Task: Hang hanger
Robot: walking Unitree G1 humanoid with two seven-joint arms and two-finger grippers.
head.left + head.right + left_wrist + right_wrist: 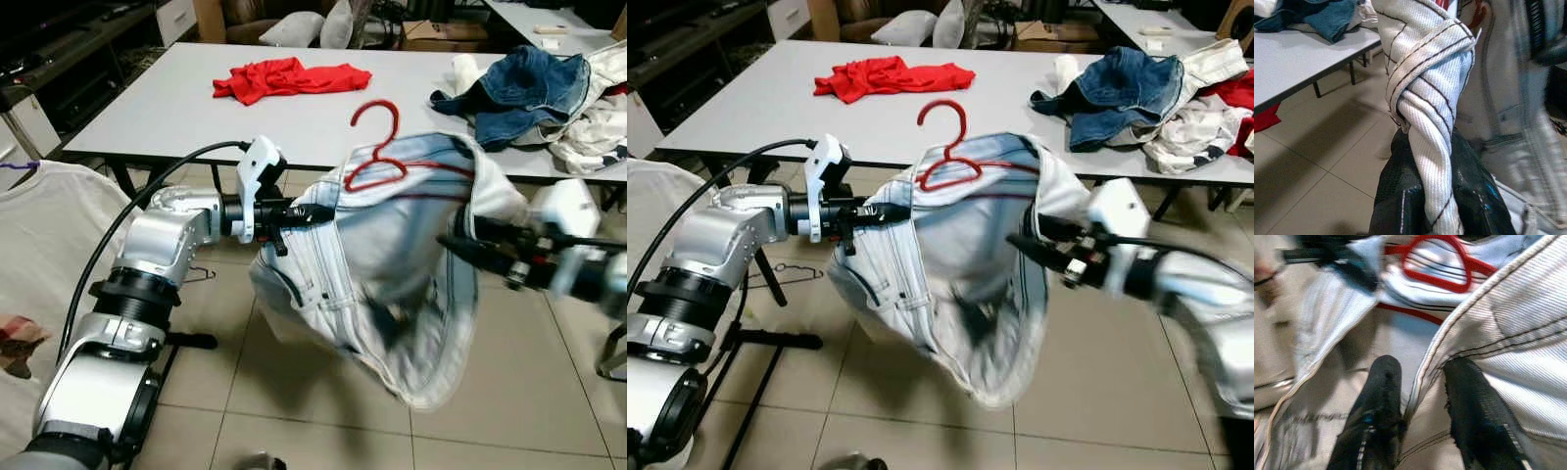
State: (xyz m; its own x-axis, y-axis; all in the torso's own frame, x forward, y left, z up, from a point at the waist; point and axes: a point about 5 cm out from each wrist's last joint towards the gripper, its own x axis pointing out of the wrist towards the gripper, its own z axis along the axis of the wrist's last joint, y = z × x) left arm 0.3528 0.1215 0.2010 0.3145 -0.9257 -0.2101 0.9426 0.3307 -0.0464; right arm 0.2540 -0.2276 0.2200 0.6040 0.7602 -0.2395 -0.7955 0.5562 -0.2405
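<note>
Left arm, silver, reaches fwd from lower left of head views; left gripper [318, 211] is clenched on a bunched fold of the pale jeans [392, 284] at their left edge. Left wrist view confirms: twisted white denim w/ dark stitching is pinched between the black fingers [1400, 196].

Right gripper [1024, 242] comes in from the right, blurred, at the opposite edge of the garment. Right wrist view shows a seamed hem running between its two fingers [1376, 406], one each side of the cloth – open, not gripping the jeans.

Jeans hang from the left gripper, above the tiled floor [294, 392], lower part sagging toward it. Red hanger [377, 147] sits at top of the garment: hook upright and free above the cloth, its shoulders lying inside the waist opening, seen red through the fabric.

Behind: white table [157, 108], well apart from the grippers. On it a red garment [289, 78] near the middle, and a heap of blue denim [519, 88] plus light cloths at the right end. White cloth [49, 245] at far left edge, beside the left arm. Black cable [127, 220] loops to the left wrist.
</note>
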